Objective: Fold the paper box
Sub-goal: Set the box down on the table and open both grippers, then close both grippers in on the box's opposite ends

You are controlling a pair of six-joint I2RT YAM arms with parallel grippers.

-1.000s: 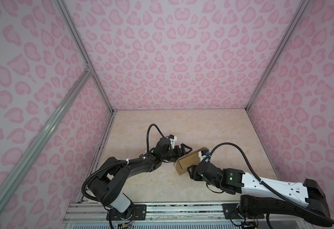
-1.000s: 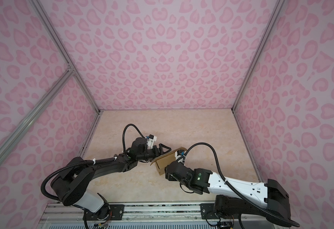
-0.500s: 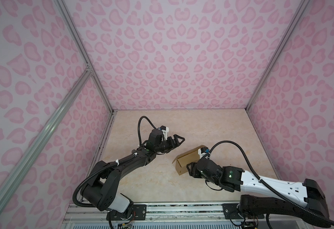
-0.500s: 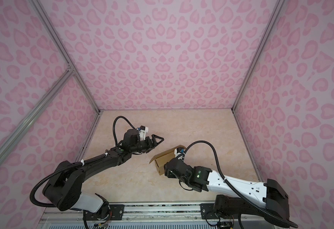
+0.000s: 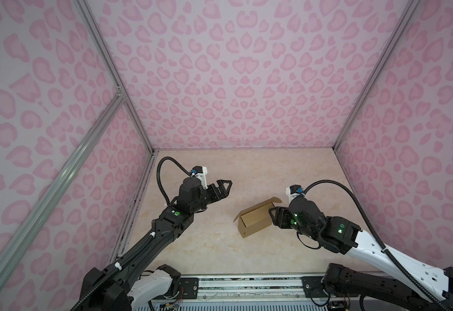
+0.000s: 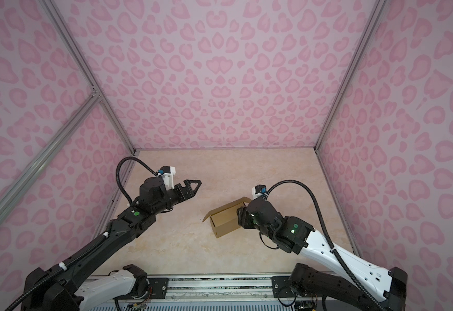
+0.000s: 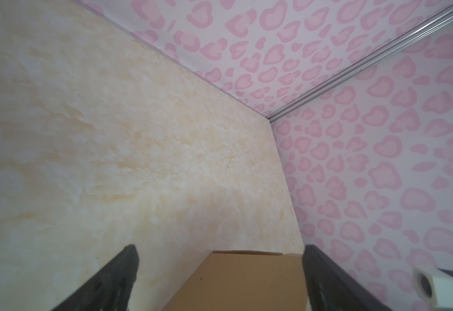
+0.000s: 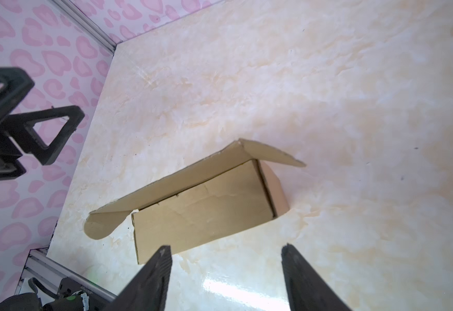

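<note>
Paper box (image 5: 256,221) formed on bench (image 5: 214,250), lid flap not yet tucked; left end effector (image 5: 221,188) apart, raised clear; right end effector (image 8: 225,280) apart, empty, raised well above the table; next likely closing the lid.

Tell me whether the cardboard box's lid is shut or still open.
Open. In the right wrist view the box stands formed on the table, but its lid flap juts up, its rounded tab untucked.

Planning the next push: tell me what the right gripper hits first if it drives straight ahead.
Probably the brown cardboard paper box: the open right gripper points at its near wall, apart from it. Depth is uncertain.
</note>
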